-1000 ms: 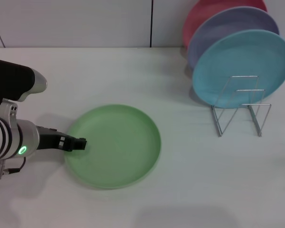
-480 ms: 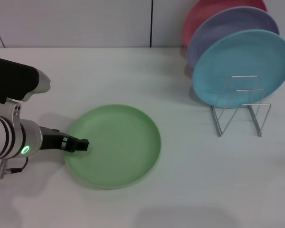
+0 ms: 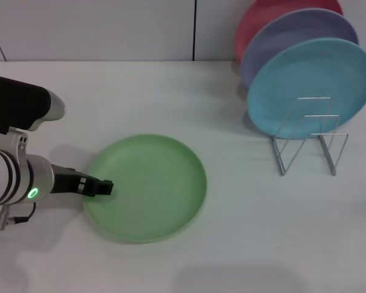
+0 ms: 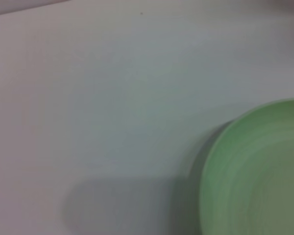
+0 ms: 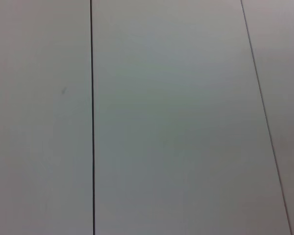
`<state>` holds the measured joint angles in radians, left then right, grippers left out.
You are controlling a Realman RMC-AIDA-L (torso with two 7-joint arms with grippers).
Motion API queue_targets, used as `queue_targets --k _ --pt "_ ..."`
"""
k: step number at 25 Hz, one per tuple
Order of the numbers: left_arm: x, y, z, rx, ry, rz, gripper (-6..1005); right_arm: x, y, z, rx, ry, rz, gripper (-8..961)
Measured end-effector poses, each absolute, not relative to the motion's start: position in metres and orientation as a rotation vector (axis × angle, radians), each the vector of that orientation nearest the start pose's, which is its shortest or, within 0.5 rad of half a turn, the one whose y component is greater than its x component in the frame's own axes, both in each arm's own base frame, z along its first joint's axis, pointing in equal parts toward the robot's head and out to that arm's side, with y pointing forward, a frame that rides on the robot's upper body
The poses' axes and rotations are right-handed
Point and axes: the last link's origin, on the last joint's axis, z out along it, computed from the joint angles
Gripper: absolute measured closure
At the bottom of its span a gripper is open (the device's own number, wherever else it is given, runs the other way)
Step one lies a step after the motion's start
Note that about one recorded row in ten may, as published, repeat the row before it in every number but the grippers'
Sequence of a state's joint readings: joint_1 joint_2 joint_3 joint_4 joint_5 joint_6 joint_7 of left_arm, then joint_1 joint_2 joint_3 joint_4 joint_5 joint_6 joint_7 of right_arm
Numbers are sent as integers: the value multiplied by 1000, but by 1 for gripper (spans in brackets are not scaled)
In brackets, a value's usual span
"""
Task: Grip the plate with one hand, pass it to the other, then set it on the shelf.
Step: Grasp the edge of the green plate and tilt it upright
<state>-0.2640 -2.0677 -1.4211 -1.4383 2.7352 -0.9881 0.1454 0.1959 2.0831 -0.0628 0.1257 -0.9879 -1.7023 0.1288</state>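
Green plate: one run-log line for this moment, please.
stage: grasp approach | left claw: at near-left rim of green plate, grip unclear | plate: flat on table | rack: front slots free | right arm: out of view

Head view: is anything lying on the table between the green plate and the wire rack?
No. In the head view, the stretch of white table between the green plate and the wire rack is bare. The left gripper sits at the plate's opposite rim.

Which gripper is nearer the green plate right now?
Left. The left gripper sits at the green plate's left rim, the plate lying flat on the table. The right gripper is not in view; its wrist camera shows only a panelled wall.
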Motion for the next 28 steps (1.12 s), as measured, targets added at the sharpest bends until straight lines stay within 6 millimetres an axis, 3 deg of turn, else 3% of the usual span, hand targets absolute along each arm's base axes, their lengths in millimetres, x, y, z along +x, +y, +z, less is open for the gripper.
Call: queue_targets --k 8,14,28 --pt "-232 336 -29 -2156 -1092 196 225 388 201 58 -1016 436 680 124" --pt "-232 336 -29 -2157 -1094 201 434 388 201 58 -1016 435 679 123" --pt "-232 336 -30 -2161 -1096 211 535 389 201 58 -1016 437 677 124"
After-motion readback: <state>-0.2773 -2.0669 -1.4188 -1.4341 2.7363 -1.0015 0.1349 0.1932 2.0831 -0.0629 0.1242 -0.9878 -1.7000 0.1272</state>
